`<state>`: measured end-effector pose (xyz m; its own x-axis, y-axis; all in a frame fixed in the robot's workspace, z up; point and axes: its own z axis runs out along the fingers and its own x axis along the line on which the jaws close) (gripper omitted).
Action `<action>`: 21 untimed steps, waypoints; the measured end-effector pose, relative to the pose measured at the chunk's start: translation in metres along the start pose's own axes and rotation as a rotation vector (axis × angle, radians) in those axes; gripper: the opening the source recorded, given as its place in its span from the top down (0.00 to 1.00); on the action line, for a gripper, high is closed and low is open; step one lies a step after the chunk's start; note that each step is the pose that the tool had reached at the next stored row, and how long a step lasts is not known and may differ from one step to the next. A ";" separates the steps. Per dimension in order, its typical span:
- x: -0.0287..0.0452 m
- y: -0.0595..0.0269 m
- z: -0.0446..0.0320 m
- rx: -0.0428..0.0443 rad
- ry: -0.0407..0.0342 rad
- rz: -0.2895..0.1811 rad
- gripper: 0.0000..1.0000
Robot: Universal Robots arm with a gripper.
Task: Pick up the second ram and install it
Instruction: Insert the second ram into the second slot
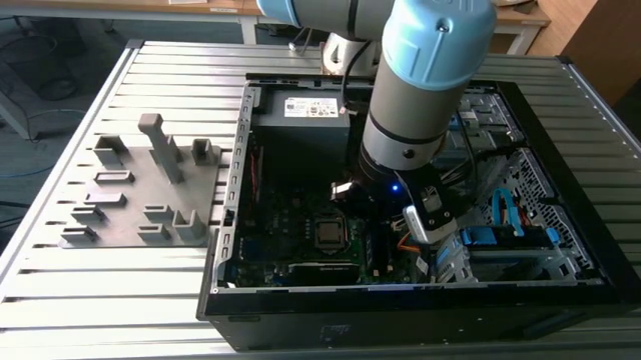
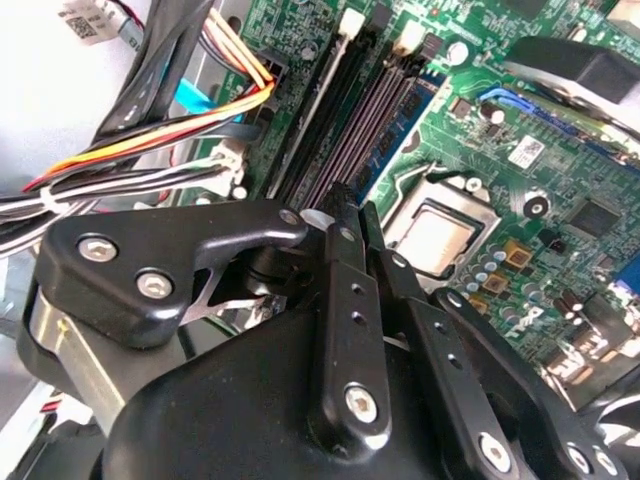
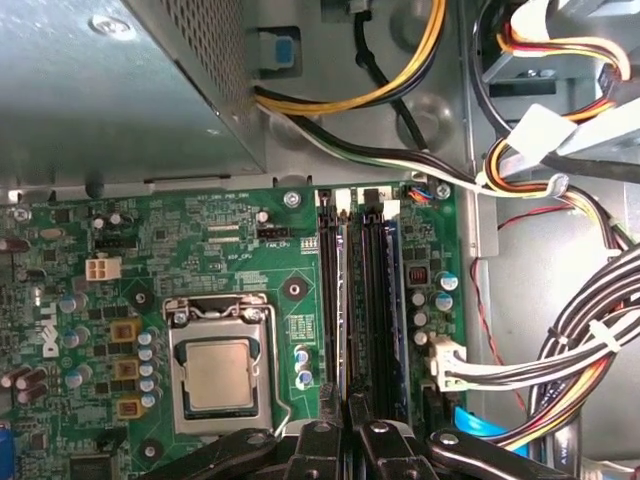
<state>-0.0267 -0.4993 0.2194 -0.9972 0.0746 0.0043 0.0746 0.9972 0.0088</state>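
While the black jaws (image 2: 345, 205) sit clenched over the green motherboard's dark memory slots (image 3: 365, 300), bundled cables (image 2: 150, 150) crowd beside them.

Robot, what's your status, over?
Pincer low over memory slots. Two rams standing there. Cables beside, not blocking.

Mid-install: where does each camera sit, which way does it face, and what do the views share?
Exterior view: off the arm, above the open PC case, looking down; the arm and gripper show.
First wrist view: on the arm, facing the motherboard; gripper at the edge.
Second wrist view: on the arm, slanted over the gripper.
Shared: processor socket and memory slots.
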 end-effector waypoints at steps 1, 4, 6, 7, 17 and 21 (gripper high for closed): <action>0.0000 0.0003 0.0002 0.0068 -0.0005 0.000 0.86; 0.0001 0.0027 0.0007 0.0300 -0.0024 0.000 0.86; 0.0001 0.0042 0.0012 0.0303 -0.0024 0.000 0.86; 0.0001 0.0047 0.0015 0.0302 -0.0024 0.000 0.86; 0.0003 0.0079 0.0016 0.0308 -0.0024 0.000 0.86; 0.0001 0.0083 -0.0015 0.0328 -0.0026 0.000 0.86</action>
<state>-0.0262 -0.4910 0.2209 -0.9972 0.0745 0.0017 0.0744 0.9969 -0.0240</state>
